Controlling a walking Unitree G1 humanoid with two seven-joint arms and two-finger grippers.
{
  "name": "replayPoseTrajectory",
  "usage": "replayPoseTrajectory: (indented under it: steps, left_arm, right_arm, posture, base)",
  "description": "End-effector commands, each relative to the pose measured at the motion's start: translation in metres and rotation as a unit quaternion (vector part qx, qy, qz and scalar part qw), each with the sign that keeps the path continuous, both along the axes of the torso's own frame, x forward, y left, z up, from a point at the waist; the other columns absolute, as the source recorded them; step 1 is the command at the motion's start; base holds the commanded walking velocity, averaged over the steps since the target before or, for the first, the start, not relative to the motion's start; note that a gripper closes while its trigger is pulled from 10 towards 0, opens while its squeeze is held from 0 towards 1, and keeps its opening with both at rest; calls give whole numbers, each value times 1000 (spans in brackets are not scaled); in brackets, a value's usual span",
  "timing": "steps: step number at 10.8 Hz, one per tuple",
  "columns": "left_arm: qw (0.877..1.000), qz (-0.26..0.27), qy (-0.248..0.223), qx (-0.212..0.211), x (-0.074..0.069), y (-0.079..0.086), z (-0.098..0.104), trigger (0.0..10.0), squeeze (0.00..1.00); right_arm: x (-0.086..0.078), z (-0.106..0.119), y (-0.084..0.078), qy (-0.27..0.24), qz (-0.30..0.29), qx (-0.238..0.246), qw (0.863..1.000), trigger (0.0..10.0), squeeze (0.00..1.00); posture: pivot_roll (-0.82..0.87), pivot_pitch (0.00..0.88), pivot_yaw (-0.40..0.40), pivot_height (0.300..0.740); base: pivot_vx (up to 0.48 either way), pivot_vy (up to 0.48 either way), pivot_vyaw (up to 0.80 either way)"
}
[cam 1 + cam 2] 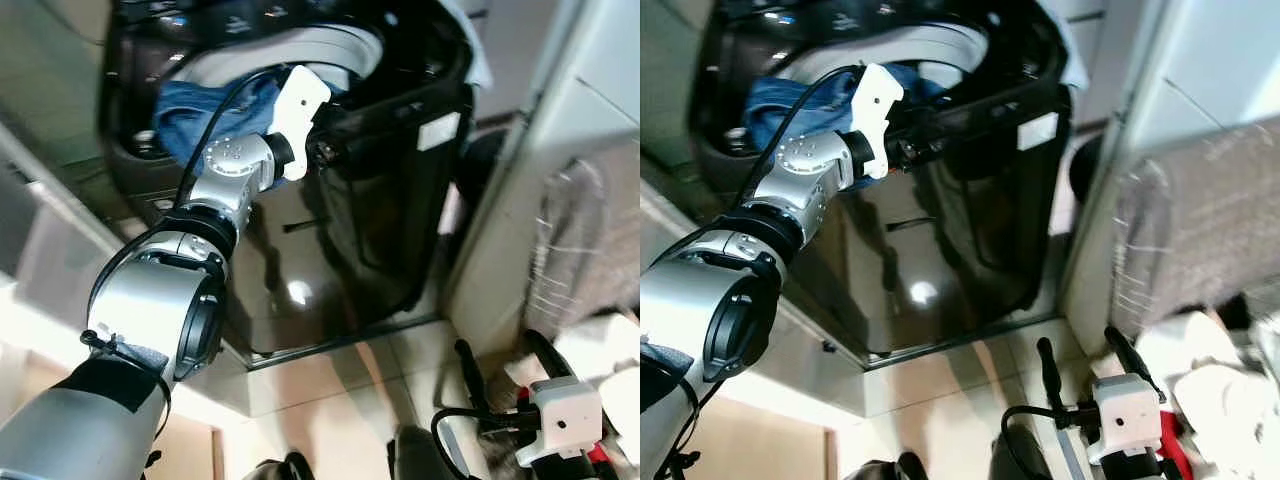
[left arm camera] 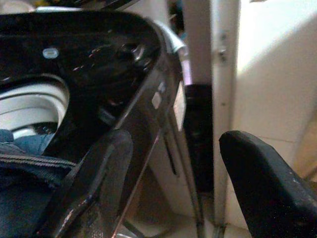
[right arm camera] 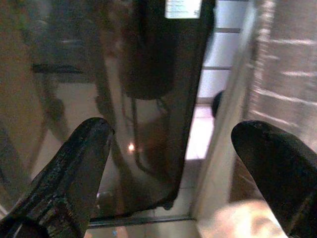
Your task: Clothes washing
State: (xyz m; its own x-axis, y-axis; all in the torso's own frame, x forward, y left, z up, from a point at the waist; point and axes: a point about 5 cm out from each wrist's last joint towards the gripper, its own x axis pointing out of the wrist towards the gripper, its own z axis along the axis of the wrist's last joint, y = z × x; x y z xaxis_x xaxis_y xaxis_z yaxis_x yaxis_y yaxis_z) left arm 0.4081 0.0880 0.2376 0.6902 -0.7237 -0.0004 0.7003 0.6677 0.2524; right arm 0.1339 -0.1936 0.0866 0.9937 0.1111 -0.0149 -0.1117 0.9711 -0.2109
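A dark glossy top-loading washing machine (image 1: 340,240) stands before me with its top open. Blue denim clothes (image 1: 200,110) lie in its white drum (image 2: 29,106). My left gripper (image 1: 340,130) is stretched out to the machine's top rim beside the denim. Its fingers (image 2: 99,168) stand open with the dark rim edge between them, holding nothing. My right gripper (image 1: 1080,360) hangs low at the right, near the floor. It is open and empty too, and faces the machine's front panel (image 3: 148,99).
A grey textured cloth (image 1: 1210,220) hangs at the right, close to the machine's side. A white wall or door (image 1: 590,90) rises behind it. Pale bundles (image 1: 1210,385) lie at the lower right. Tiled floor (image 1: 330,400) runs in front of the machine.
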Motion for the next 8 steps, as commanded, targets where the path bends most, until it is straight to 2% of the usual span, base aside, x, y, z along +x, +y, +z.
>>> replayPoseTrajectory:
  steps: [1, 3, 4, 6, 8]
  left_arm:
    - [999, 38, 5, 13, 3, 13, -2, 10000, 0]
    - [989, 147, -14, 31, 10, 31, 1, 10000, 0]
    - [984, 171, -14, 40, 12, 36, 0, 10000, 0]
    - [958, 277, -15, 78, 15, 63, -4, 10000, 0]
    - [941, 328, -18, 88, 15, 80, -5, 10000, 0]
  right_arm:
    - [-1, 4, 2, -6, -2, -1, 1000, 10000, 0]
    - [-2, 3, 3, -3, -1, -1, 1000, 10000, 0]
    - [-1, 3, 3, -3, -1, -1, 1000, 10000, 0]
    - [-1, 3, 4, -3, 0, -1, 1000, 10000, 0]
    - [1, 3, 5, -2, 1, 0, 1000, 10000, 0]
  posture:
    - [-530, 170, 189, 732]
    - [-526, 171, 189, 732]
    - [-526, 171, 189, 732]
    - [-521, 170, 190, 732]
    - [-514, 169, 191, 732]
  base:
    - [0, 0, 0]
    - [0, 0, 0]
    - [0, 0, 0]
    - [0, 0, 0]
    - [0, 0, 0]
